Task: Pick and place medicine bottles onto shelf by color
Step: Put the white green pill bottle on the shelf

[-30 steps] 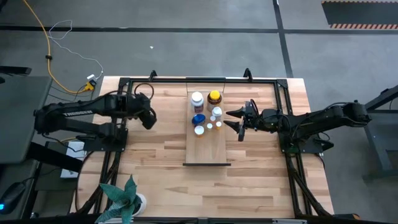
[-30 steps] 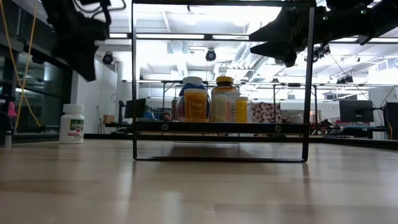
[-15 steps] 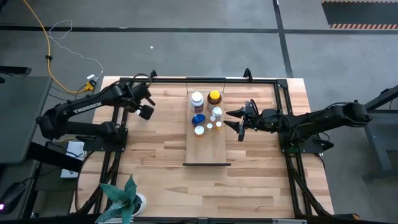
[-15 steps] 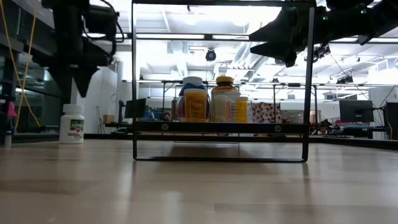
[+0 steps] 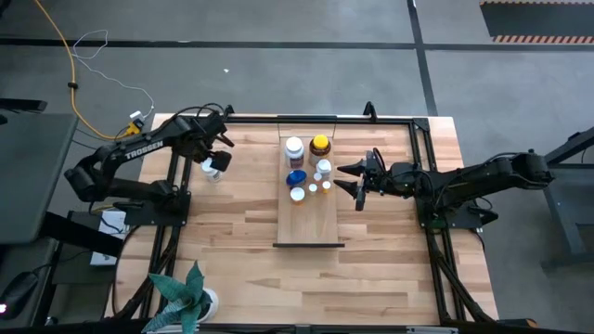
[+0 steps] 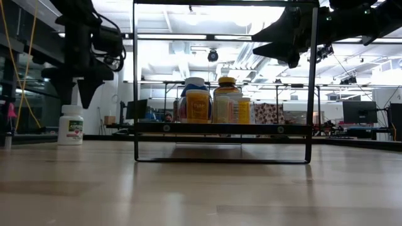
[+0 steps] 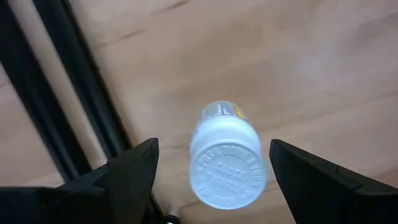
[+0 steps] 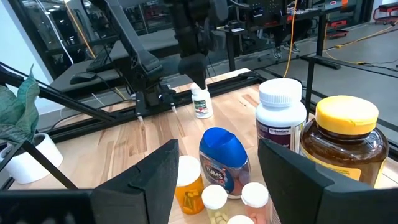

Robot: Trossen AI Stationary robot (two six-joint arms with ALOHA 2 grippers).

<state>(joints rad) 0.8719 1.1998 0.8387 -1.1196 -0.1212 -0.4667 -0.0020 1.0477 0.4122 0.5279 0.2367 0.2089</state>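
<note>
Hovered left gripper [image 7: 211, 180], jaws spread, over lone white bottle [image 5: 213, 170] at shelf's [image 5: 311, 223] nine o'clock; risked tipping it if descent off-centre; right gripper [image 5: 357, 180] waited agape.

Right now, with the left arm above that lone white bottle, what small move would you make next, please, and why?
Probably lower the left end effector straight down. Its fingers stand open on either side of the white bottle, which stands upright on the table, away from the shelf.
</note>
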